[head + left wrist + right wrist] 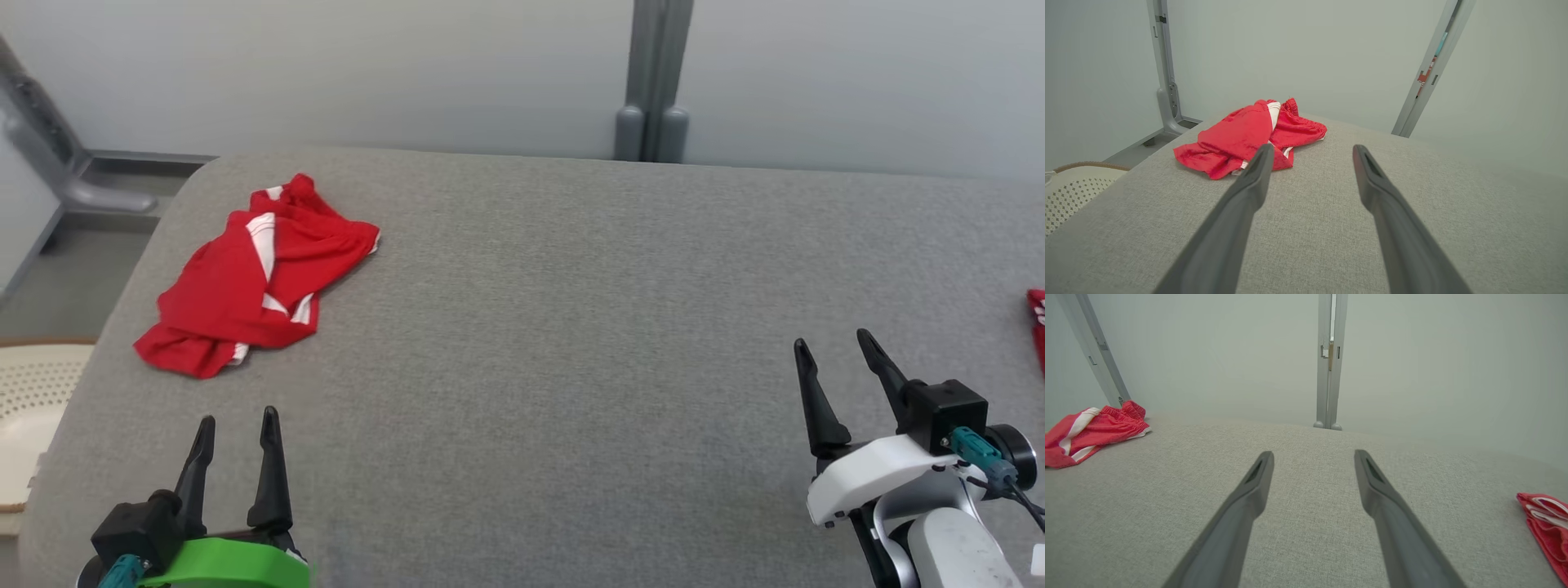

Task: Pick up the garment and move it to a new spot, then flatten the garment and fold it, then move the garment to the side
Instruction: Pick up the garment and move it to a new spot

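grey pad point(571, 327) bears red garment point(261, 278), right wrist view a second cloth point(1545, 522); end effectors point(238, 416) point(832, 338) spread

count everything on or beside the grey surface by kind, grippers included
red garments: 2, the crumpled garment at the left and a second red garment at the right edge
grippers: 2, the left gripper and the right gripper, both open and empty
pale perforated basket: 1, beside the left edge
total: 5
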Controlling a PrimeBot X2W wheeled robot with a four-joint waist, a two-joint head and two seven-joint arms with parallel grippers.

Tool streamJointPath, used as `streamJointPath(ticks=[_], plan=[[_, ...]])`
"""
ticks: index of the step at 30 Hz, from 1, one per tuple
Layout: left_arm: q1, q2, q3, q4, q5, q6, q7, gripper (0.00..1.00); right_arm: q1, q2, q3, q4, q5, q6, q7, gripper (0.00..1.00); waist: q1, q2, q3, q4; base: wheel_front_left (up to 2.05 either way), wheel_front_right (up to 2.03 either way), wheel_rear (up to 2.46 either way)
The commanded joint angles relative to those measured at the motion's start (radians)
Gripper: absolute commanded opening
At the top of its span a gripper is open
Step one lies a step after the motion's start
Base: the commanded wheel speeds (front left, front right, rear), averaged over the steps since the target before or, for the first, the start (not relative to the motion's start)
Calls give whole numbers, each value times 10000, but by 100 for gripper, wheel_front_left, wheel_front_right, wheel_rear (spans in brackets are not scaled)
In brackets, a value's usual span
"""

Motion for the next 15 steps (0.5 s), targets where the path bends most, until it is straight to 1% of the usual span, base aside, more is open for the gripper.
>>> streamJointPath(ticks=[1,6,7,8,13,15], plan=[[187,63,17,-56,83,-2,5,100,-17,-13,-12,37,99,-18,-99,100,0,0,12,1059,0,0,0],[267,157,157,-85,5,12,4,100,-22,72,45,143,80,-18,-139,100,0,0,-97,1938,0,0,0],[327,134,138,-134,28,28,4,100,-35,76,49,184,99,-18,-154,100,0,0,-131,2266,0,0,0],[338,153,148,-123,20,27,5,100,-23,86,36,200,83,-18,-164,100,0,0,-152,2453,0,0,0],[430,220,179,-75,3,36,5,100,130,164,102,252,95,-18,-142,100,0,0,-267,3140,0,0,0],[503,264,309,-96,-69,37,4,100,52,194,220,255,105,-18,-97,100,0,0,-231,3227,0,0,0]])
